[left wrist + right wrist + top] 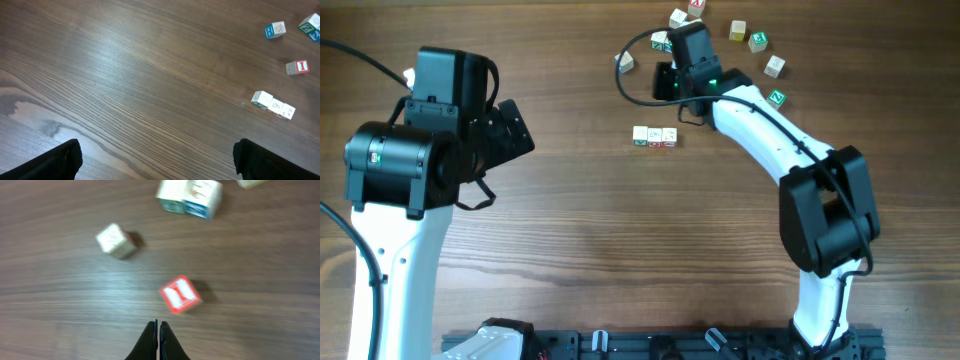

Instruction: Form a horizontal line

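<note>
Whitish horizontal line [654, 137] near right gripper [159, 330]

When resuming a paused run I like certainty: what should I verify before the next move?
1. Horizontal line intact, three cubes touching side to side: ok.
2. Line runs level across the overhead view: ok.
3. Right end effector open for a pick: not ok, it is shut and empty.
4. Loose red-marked cube just ahead of the right end effector, touching nothing: ok.
5. Left end effector open, empty, apart from the line: ok.
6. Letters on the line: cannot tell, too small.
</note>
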Tool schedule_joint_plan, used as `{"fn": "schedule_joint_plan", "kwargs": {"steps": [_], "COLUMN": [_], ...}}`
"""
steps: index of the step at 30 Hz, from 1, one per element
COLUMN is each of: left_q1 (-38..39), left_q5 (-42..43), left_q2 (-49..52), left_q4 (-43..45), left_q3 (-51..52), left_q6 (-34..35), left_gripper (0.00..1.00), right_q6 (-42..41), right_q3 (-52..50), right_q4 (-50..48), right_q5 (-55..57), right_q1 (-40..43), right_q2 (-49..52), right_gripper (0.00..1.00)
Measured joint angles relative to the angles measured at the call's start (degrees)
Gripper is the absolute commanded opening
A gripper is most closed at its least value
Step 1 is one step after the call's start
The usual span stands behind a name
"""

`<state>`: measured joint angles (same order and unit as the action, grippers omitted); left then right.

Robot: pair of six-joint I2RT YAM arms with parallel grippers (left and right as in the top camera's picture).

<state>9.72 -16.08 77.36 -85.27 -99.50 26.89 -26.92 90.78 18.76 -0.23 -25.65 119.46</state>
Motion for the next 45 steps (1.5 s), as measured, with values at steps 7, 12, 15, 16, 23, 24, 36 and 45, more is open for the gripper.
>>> {"fn": "schedule_joint_plan", "kwargs": {"steps": [7,12,15,16,23,24,36,45], "left_q1": [0.0,0.0,0.0,0.0,0.0,0.0,0.0,0.0], "left_q5": [0.0,0.0,0.0,0.0,0.0,0.0,0.0,0.0], "left_q2": [0.0,0.0,0.0,0.0,0.0,0.0,0.0,0.0], "left_q4": [0.0,0.02,0.0,0.0,0.0,0.0,0.02,0.0], "left_q3": [0.0,0.0,0.0,0.0,0.0,0.0,0.0,0.0], "left_q6": [0.0,0.0,0.0,0.0,0.0,0.0,0.0,0.0], "left_gripper": [1.0,1.0,1.0,1.0,1.0,1.0,1.0,1.0], "right_q6": [-0.92,-1.31,-1.31,-1.31,-1.31,-1.4,-1.53,-1.53], "right_q3": [0.13,0.13,0.13,0.13,0.13,0.13,0.13,0.13], "right_q4": [-3.41,-3.04,-2.6,-2.36,0.31,0.92,4.37,4.74], "right_q5": [-1.88,-2.58,-4.72,-5.18,-6.51,-6.67,-7.1,-7.1], "right_q1": [-3.8,-3.56,-3.52,-3.52,-3.52,-3.52,-5.33,-5.33], "right_q2": [5.75,6.34,6.36,6.36,6.62,6.69,6.93,6.93], "right_gripper": [0.04,0.05,0.05,0.05,0.05,0.05,0.04,0.05]}}
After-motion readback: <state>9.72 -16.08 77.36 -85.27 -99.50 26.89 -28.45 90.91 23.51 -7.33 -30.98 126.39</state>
